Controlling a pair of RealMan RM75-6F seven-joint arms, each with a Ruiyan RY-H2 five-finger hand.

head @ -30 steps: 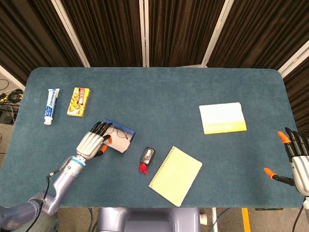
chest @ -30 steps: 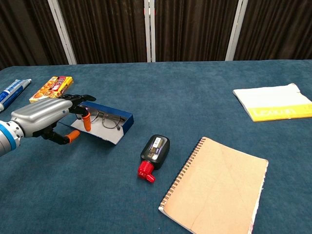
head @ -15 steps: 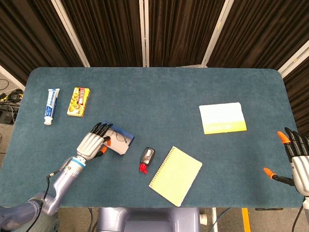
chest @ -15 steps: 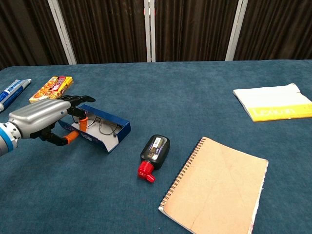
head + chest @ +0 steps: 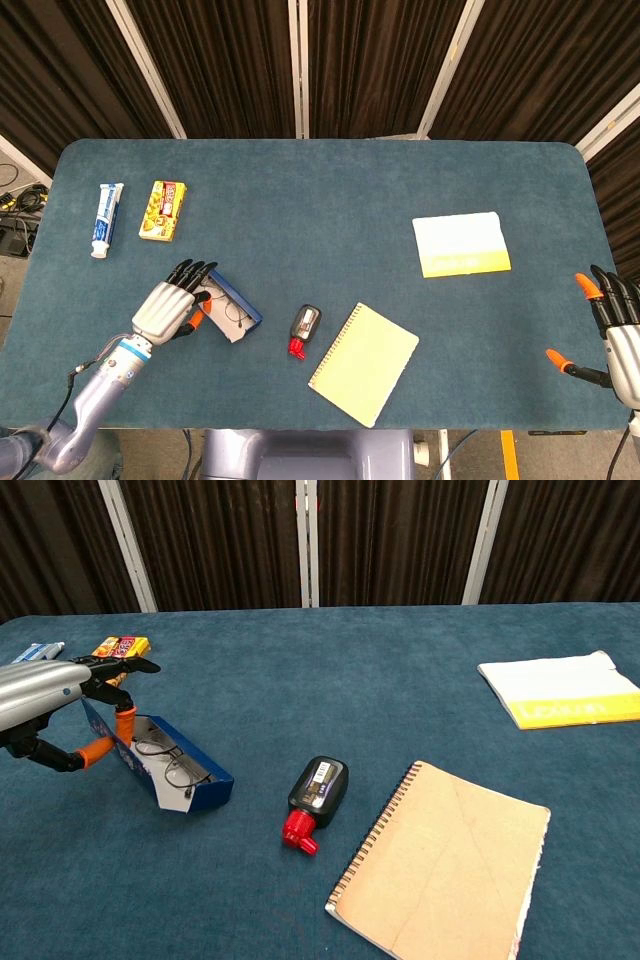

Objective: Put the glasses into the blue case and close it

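Head view: the blue-covered counter (image 5: 330, 190) carries a toothpaste tube (image 5: 105, 219) and a yellow snack box (image 5: 165, 210) near its far left corner. Toward the near left edge, the left hand (image 5: 170, 308) grips one end of the blue case (image 5: 228, 305), an orange-tipped finger inside it and an orange-tipped thumb against the near side. The case lies open at an angle, and the glasses (image 5: 233, 312) lie inside it. Just to the right of it lies a small black bottle with a red cap (image 5: 303, 330), then a yellow spiral notebook (image 5: 364, 362). A white and yellow booklet (image 5: 461, 243) lies well apart on the right half. The right hand (image 5: 613, 330) hovers at the counter's right edge, fingers spread, holding nothing.

Chest view: the left hand (image 5: 55, 705) holds the case's (image 5: 165, 775) left end, the lid standing up along the near side. The glasses (image 5: 165, 760) rest folded on the case's pale lining. The bottle (image 5: 313, 798) lies beside the case, cap nearest the camera; the notebook (image 5: 450, 860) and booklet (image 5: 560, 688) lie to the right.
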